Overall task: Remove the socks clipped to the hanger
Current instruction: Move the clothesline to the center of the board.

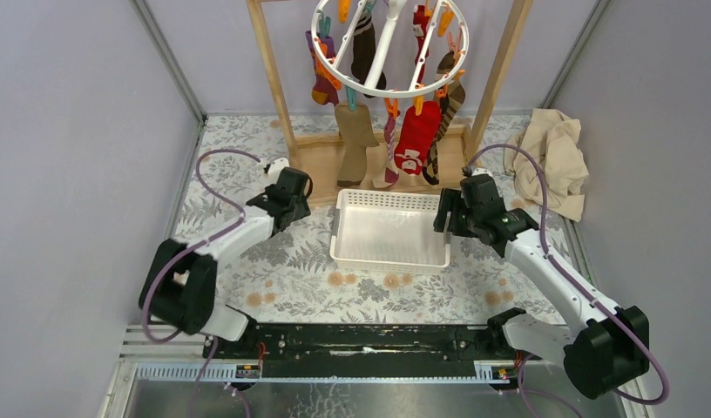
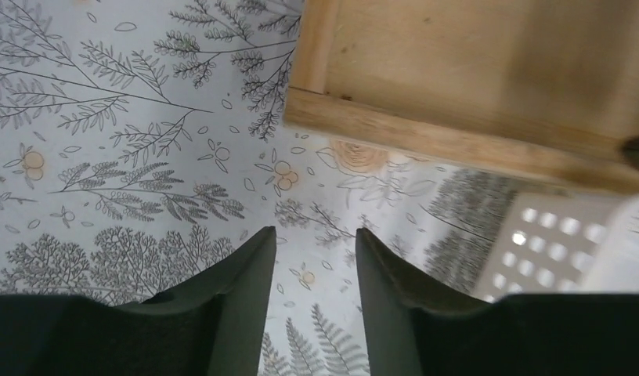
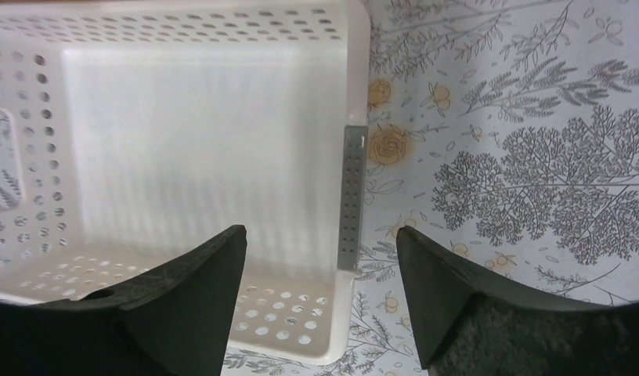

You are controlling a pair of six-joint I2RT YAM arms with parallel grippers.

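Left pincer [image 2: 315, 235], partly open and empty, hangs over the floral counter [image 1: 282, 270]. The socks [image 1: 417, 139] hang clipped to the hanger [image 1: 387, 43], up behind the basket [image 1: 391, 200]. Right pincer [image 3: 320, 235], wide and empty, hovers over the basket's right wall. A hard tug may swing the hanger, perhaps tipping the wooden rack [image 1: 269, 70]. Pale lilac walls surround.

The socks [image 1: 417, 135] hang from the hanger [image 1: 385, 43] in the rack [image 1: 272, 70]; the basket [image 1: 391, 197] sits before it; a cloth [image 1: 557, 152] lies rightward on the surface [image 1: 282, 270].
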